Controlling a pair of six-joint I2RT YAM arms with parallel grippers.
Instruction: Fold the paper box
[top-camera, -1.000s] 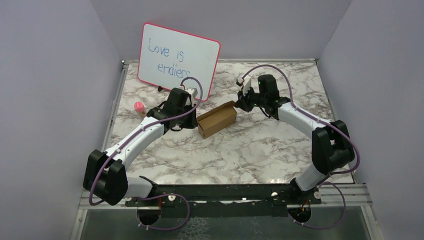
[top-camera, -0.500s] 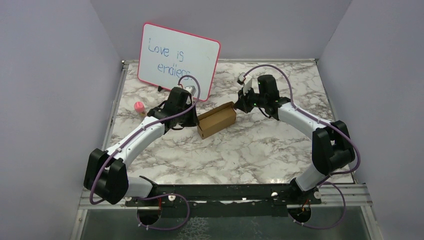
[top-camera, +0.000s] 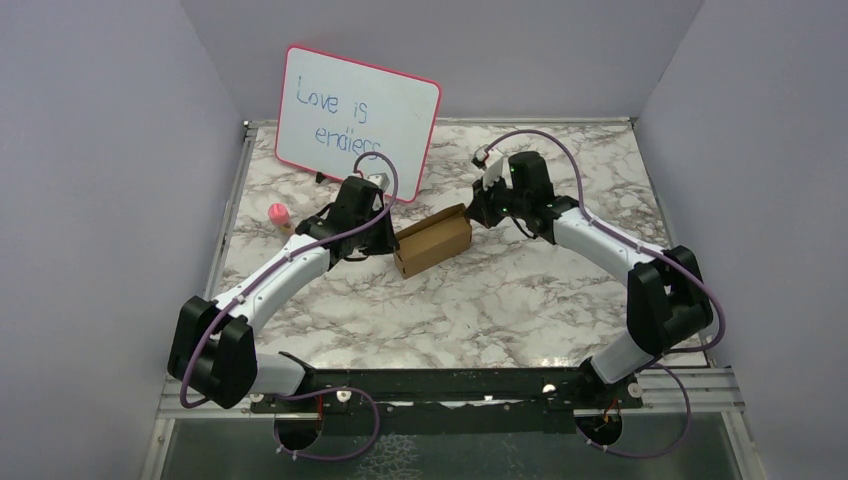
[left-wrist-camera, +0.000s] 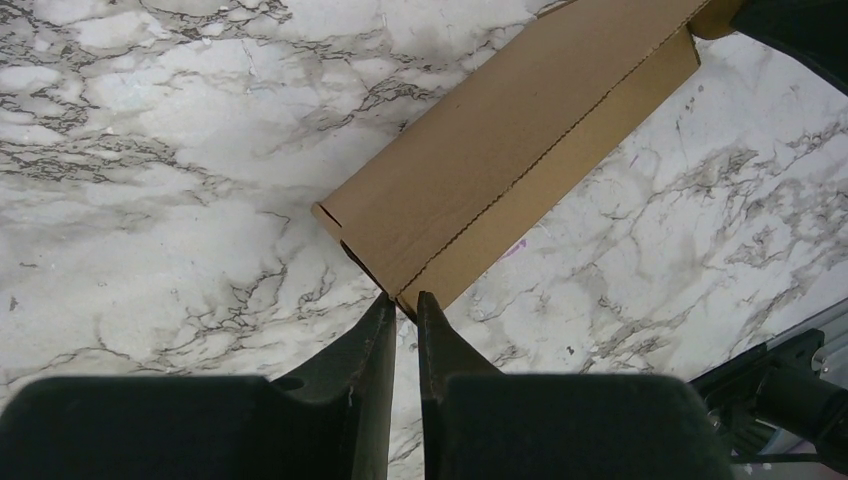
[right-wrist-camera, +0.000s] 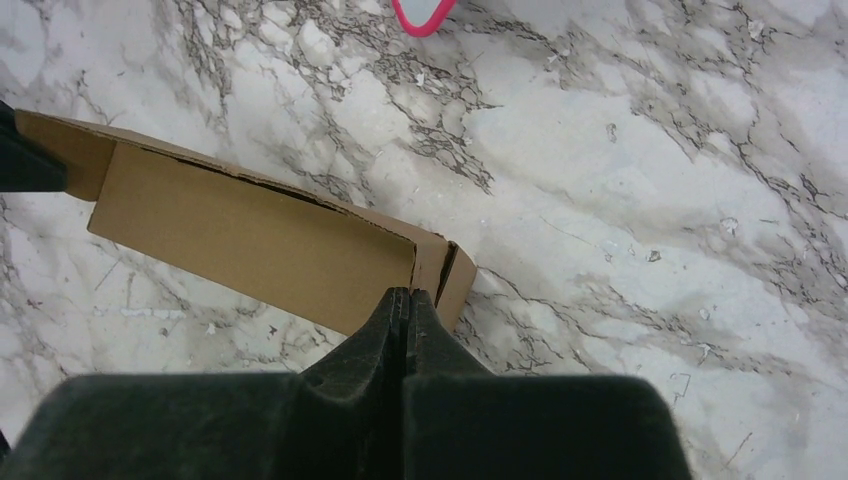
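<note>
A marble-patterned table (top-camera: 500, 300), white with grey veins, carries three things. The brown cardboard paper box (top-camera: 433, 240) lies about mid-table, somewhat nearer the far edge, its long side set at a slant. A pink-framed whiteboard (top-camera: 355, 110) stands near the far left corner. A small pink object (top-camera: 279, 215) stands near the left edge, well apart from the box.

The paper box (left-wrist-camera: 520, 150) runs off the top edge in the left wrist view. In the right wrist view only a pink corner of the whiteboard (right-wrist-camera: 422, 12) shows. The small pink thing (top-camera: 279, 214) is too small to tell.
</note>
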